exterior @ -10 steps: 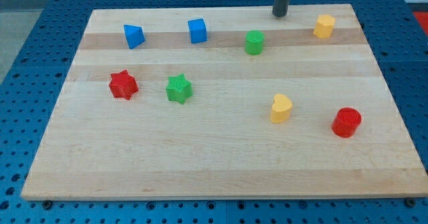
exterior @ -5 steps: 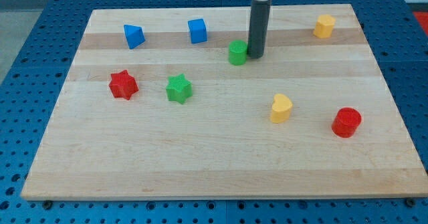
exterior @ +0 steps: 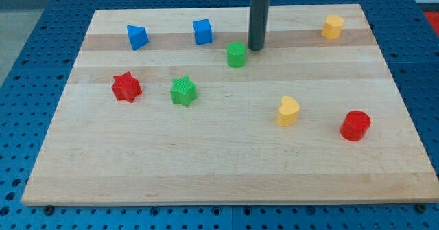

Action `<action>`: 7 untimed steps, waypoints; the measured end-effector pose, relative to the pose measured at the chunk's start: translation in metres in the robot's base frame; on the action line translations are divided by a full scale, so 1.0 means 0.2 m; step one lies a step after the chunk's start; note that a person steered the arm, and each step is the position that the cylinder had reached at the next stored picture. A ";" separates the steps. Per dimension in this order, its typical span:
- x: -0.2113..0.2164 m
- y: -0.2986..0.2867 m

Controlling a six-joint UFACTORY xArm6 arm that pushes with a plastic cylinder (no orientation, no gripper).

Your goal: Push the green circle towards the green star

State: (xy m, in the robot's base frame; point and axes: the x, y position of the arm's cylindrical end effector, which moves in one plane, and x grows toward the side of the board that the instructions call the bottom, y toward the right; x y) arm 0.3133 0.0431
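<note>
— Where's the arm right now?
— Coming in from the view's top, the straight dark rod (exterior: 258, 20) hangs upright, near the top centre.
— And my tip?
— My tip (exterior: 256, 49) is down at tabletop level. Only the rod shows; the arm above is cropped out.

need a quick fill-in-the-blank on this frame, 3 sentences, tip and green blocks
My tip sits just to the view's ______ of the green circle.
The green star lies toward the view's lower ______ of the green circle.
The block directly at the view's left of the green star is the ______ star.

Missing words: right; left; red
</note>
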 end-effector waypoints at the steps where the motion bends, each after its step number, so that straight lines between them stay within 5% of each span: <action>1: 0.01 -0.10; 7: 0.49 -0.45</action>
